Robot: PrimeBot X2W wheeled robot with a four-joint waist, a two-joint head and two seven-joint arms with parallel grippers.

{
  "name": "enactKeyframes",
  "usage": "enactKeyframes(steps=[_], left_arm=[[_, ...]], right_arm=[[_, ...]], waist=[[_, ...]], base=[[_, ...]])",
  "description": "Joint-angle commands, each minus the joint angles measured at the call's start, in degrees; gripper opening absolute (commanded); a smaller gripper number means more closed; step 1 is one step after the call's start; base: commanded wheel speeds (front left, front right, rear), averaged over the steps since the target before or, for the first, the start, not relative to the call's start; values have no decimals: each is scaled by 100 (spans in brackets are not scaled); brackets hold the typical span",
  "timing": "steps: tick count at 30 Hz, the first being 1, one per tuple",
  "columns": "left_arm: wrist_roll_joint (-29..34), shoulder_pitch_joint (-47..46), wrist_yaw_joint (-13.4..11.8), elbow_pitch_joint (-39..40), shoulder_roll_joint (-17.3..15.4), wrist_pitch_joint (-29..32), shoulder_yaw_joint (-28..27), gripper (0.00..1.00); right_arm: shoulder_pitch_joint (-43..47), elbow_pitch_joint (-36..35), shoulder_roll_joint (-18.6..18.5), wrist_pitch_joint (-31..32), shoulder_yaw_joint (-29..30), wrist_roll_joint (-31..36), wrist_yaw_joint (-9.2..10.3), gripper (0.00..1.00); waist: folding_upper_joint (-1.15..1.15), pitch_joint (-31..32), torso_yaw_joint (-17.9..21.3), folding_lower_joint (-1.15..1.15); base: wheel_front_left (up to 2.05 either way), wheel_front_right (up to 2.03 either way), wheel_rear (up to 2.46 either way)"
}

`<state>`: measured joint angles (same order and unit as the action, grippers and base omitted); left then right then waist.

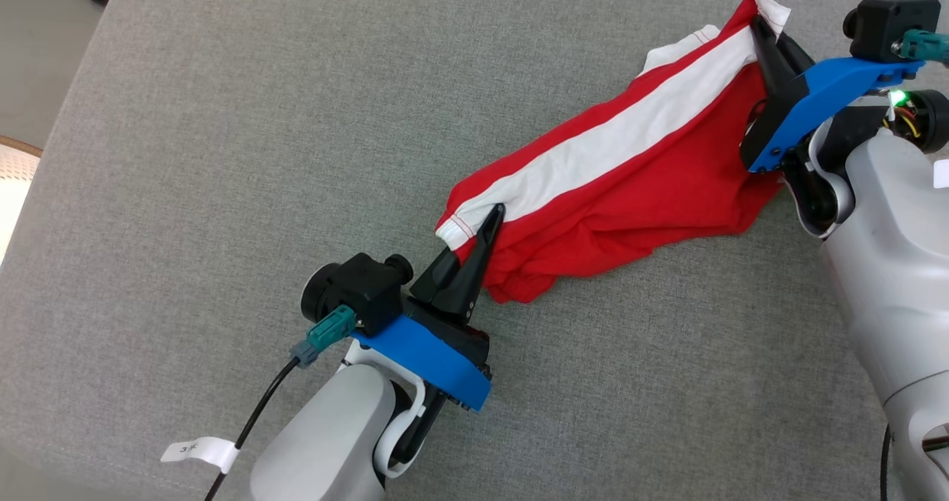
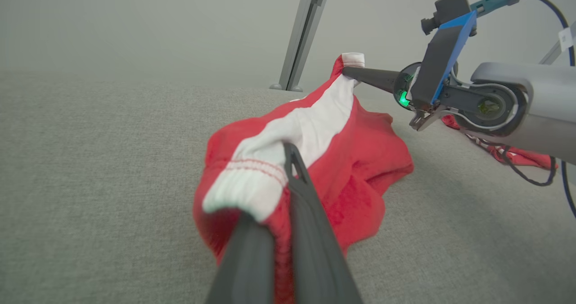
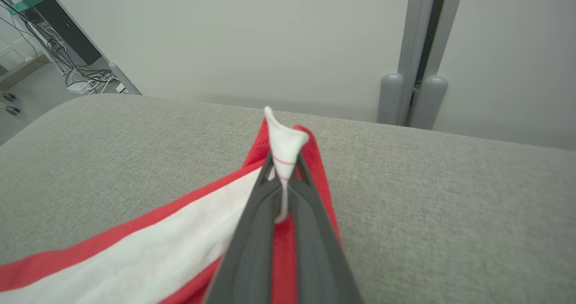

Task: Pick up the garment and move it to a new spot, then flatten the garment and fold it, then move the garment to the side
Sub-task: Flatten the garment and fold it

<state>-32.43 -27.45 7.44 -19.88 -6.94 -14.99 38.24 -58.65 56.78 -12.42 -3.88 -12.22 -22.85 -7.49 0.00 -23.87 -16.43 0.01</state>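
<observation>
1. The left pincer (image 1: pixel 492 218) is clamped on the white cuff at the garment's (image 1: pixel 630 182) near end. Its fingers point up and to the right, and the pale forearm comes in from the bottom edge of the head view.
2. Over on the far side, the right pincer (image 1: pixel 759 25) is pinched shut on the other white hem. Its fingers aim up and to the left, with the wrist bent and the forearm rising along the right edge.
3. The garment, red with a broad white stripe, stretches diagonally between the two grips, from the middle of the table (image 1: pixel 222 153) to its upper right.
4. The stripe runs fairly straight along the top, while the red cloth sags below it in loose folds onto the table.
5. In the right wrist view, the hem pokes up between the closed fingers.
</observation>
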Motion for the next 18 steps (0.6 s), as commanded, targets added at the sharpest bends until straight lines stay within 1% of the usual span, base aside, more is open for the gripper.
enactKeyframes(steps=[1,2,6,13,18], left_arm=[[2,-115,7,-9,9,-26,-12,88],[21,-120,7,-32,16,-26,-25,100],[139,9,7,-51,30,-27,-121,100],[604,585,7,155,-29,-26,-546,100],[828,1024,7,392,-86,-26,-827,100]], right_arm=[[-102,62,11,-59,-34,-27,-1,100],[-125,109,-3,-110,-82,-48,-1,100],[-77,245,-103,-304,-300,-167,-1,100],[274,327,-385,-498,-707,-470,-1,100],[503,469,-607,-550,-870,-683,-1,100]], waist=[[0,2,6,-1],[0,9,12,-1],[0,112,40,-1],[0,401,69,-1],[0,550,15,-1]], base=[[0,0,0],[0,0,0],[0,0,0],[0,0,0],[0,0,0]])
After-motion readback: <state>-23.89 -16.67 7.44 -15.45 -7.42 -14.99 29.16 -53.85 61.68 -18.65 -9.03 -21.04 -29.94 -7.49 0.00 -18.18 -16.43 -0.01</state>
